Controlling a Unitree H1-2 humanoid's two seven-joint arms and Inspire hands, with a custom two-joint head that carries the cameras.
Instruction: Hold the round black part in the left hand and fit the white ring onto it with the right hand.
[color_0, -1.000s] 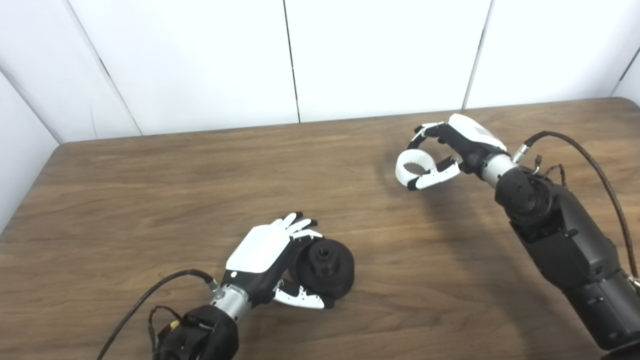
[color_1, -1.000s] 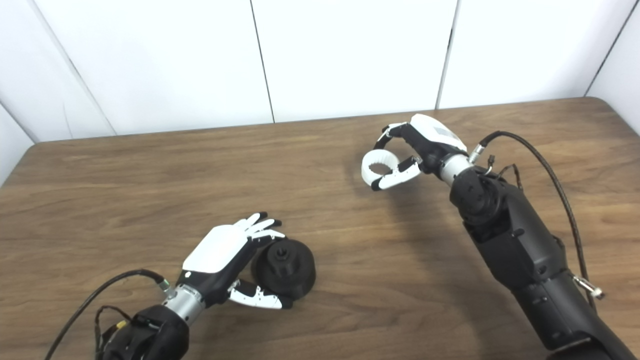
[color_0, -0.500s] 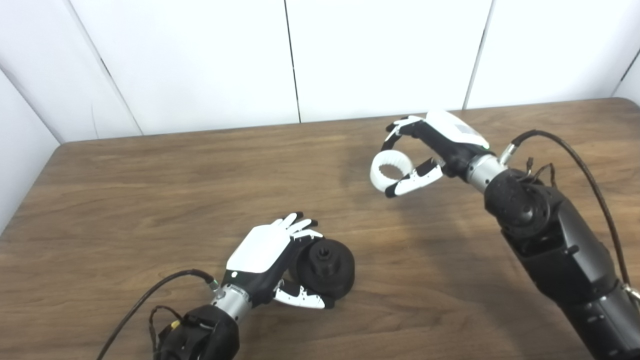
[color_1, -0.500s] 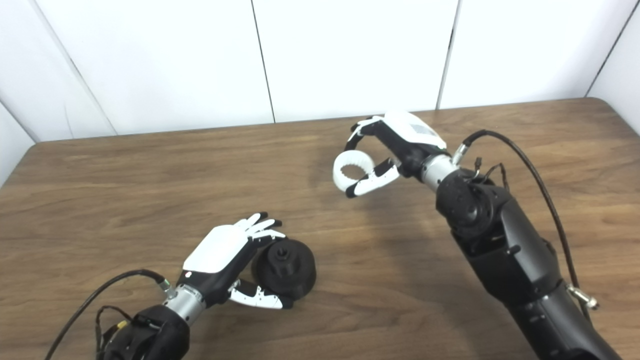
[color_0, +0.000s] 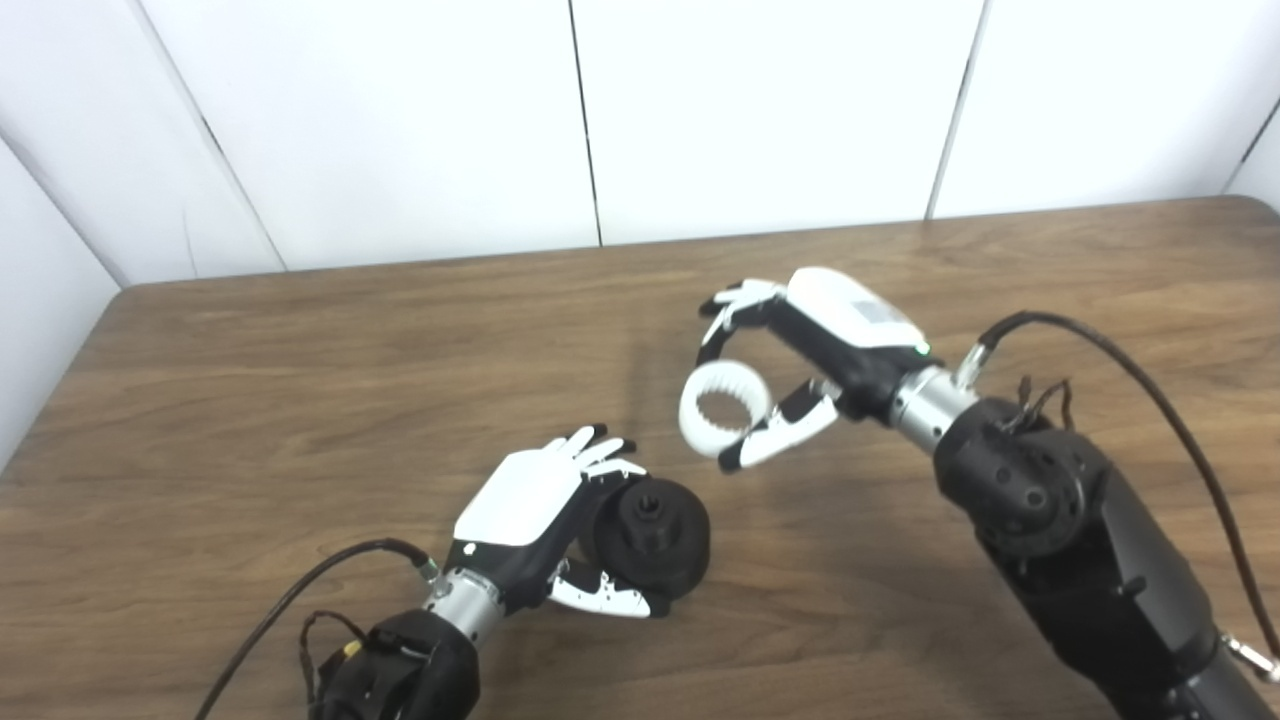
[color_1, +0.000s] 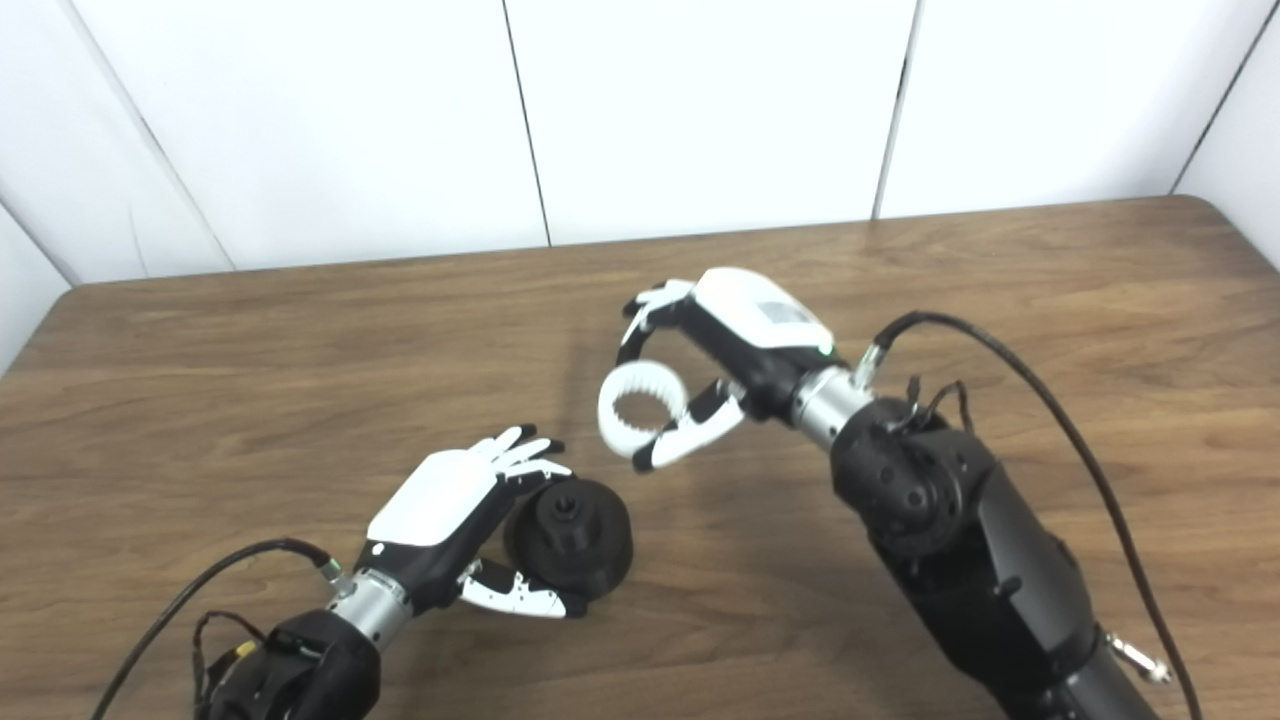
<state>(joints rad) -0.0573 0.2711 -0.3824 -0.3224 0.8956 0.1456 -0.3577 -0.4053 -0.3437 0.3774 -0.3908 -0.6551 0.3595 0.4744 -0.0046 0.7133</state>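
Now the right hand, gripping the white ring, has swung nearer, up-right of the round black part; that part sits clasped in the left hand; fitting looks close.

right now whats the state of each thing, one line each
round black part: on the table, gripped by the left hand
white ring: held off the table, apart from the black part
left hand: shut on the black part
right hand: shut on the ring
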